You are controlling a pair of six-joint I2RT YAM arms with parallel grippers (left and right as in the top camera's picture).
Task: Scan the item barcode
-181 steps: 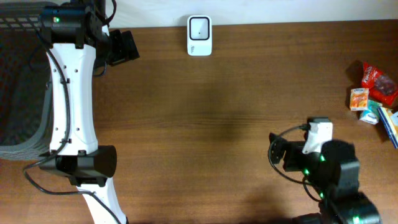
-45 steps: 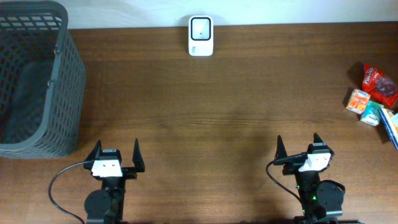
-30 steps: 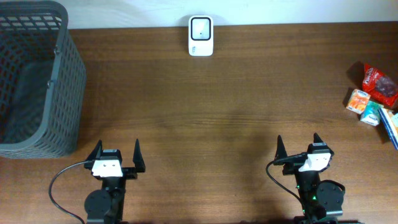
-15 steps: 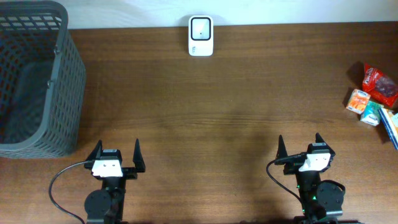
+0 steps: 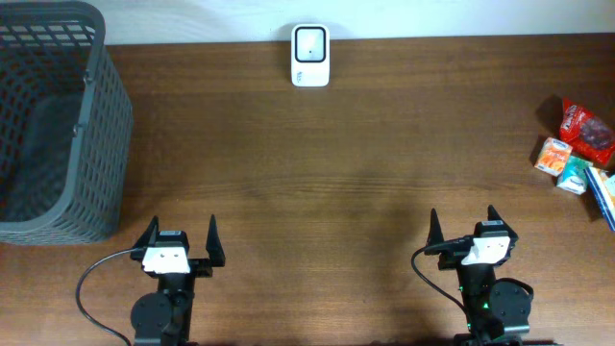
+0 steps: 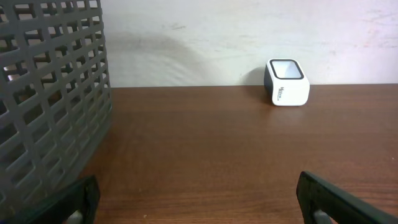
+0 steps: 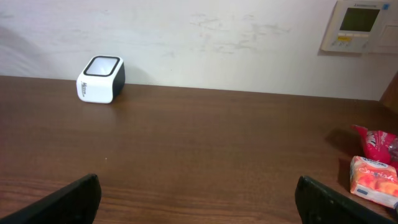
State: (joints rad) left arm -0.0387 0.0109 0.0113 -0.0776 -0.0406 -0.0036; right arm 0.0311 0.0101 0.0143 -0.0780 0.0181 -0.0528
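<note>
Dark brown wood-grain table [image 5: 365, 173] runs up to a scuffed white wall [image 7: 217, 43], where a beige control panel [image 7: 357, 25] with a small greenish display hangs; its writing is too small to read. The barcode scanner [image 5: 309, 56] stands at the far edge, just in front of the wall. It is a rounded white plastic block with a dark sloped window on top, and a line of dark print on its side is too small to make out.

A grey plastic basket [image 5: 108, 144] with a square lattice wall fills the far left corner. At the right edge lies a tight cluster of packaged goods: a glossy red packet [image 5: 586, 128], an orange carton [image 5: 554, 154], a pale teal pack [image 5: 575, 174] and a blue item [image 5: 605, 192] cut off by the frame. Their labels cannot be read.

The left gripper [image 5: 181, 231] and right gripper [image 5: 461, 223] sit at the near edge, well apart, jaws spread wide and holding nothing, black tapered fingers [image 6: 336, 202] pointing toward the wall. Bare wood stretches between them and the scanner.
</note>
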